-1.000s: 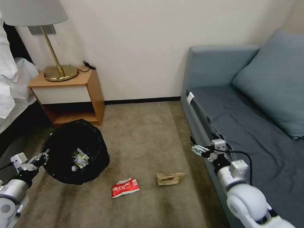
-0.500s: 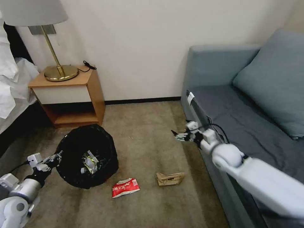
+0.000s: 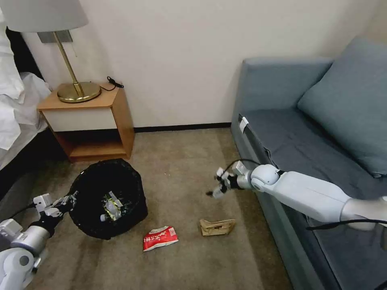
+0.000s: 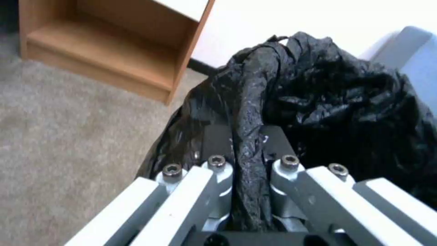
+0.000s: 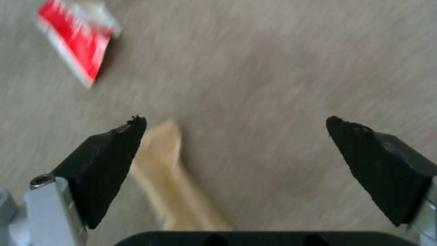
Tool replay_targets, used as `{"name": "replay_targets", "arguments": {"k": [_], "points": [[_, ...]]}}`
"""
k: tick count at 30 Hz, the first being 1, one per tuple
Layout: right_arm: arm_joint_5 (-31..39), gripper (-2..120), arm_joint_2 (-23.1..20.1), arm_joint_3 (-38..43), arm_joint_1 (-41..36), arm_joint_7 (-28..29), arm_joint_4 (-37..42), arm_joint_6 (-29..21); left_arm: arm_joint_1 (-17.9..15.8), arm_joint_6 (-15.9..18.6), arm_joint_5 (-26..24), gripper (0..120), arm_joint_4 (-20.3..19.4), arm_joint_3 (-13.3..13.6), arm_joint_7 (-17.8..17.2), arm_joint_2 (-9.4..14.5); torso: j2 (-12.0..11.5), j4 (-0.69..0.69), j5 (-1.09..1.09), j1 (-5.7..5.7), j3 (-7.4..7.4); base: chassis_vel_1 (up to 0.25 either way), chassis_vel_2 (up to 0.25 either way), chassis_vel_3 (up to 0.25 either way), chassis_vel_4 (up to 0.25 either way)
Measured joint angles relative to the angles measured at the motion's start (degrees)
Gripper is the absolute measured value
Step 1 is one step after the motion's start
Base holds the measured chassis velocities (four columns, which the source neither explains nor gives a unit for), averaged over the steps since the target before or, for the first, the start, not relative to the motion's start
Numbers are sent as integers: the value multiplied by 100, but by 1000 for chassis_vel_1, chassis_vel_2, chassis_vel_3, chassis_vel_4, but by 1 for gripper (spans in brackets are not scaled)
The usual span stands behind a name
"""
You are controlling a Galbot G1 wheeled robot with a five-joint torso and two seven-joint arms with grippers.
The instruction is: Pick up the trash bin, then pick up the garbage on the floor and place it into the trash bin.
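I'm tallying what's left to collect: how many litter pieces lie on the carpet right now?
2: the red-white snack packet near the trash bin, and the crumpled brown paper nearer the sofa, below the open right gripper. More could be hidden.

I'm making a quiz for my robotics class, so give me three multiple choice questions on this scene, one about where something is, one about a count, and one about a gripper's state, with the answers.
1. Where does the red-white snack packet lie?
A. on the sofa
B. on the carpet between the trash bin and the brown paper
C. on the nightstand

2. How many litter pieces lie on the carpet outside the bin?
A. two
B. four
C. none

3. What state is the right gripper in?
A. shut on the packet
B. shut on nothing
C. open, above the carpet

Answers:
1. B, it lies right of the trash bin and left of the brown paper.
2. A, just the packet and the paper.
3. C, its fingertips stand wide apart with nothing between them.
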Motion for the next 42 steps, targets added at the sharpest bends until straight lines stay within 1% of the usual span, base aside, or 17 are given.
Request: {"name": "replay_targets", "arguments": {"k": [2, 5, 9, 13, 24, 29, 33, 37, 42], "points": [[-34, 100, 101, -120, -30, -123, -215, 0, -4, -5, 0, 5, 13, 29, 8, -8, 0, 1, 1, 0, 0, 0, 0, 0, 0], [-79, 100, 188, -181, -107, -163, -330, 17, -2, -6, 1, 5, 9, 64, 16, -31, 0, 0, 1, 0, 0, 0, 0, 0, 0], [-109, 100, 320, -240, -225, -170, -407, 24, 25, -7, 22, 5, -126, 137, 18, -92, 0, 1, 1, 0, 0, 0, 0, 0, 0], [-282, 100, 560, -246, -426, -138, -618, 59, 28, -7, 71, 5, -256, 228, 5, -188, 0, 0, 1, 0, 0, 0, 0, 0, 0], [-678, 100, 971, -273, -661, -126, -1046, 282, 35, -5, 79, 5, -239, 177, -4, -218, 0, 1, 1, -1, -1, 0, 0, 0, 0], [-756, 100, 967, -282, -718, -132, -1079, 317, 22, -1, 71, 5, -221, 167, -7, -225, 0, 2, 1, 0, 0, 0, 0, 0, 0], [-747, 100, 738, -281, -740, -119, -872, 315, 10, -1, 48, 5, -154, 122, -7, -212, 0, 0, 1, -1, -1, 0, 0, 0, 0], [-716, 100, 615, -253, -740, -80, -724, 302, 0, -1, 38, 5, -108, 110, -5, -202, 0, 1, 1, -1, -1, 0, 0, 0, 0], [-739, 100, 577, -253, -805, -52, -659, 298, -3, -1, 30, 5, -102, 118, -5, -209, 0, 0, 1, -1, -1, 0, 0, 0, 0]]}}
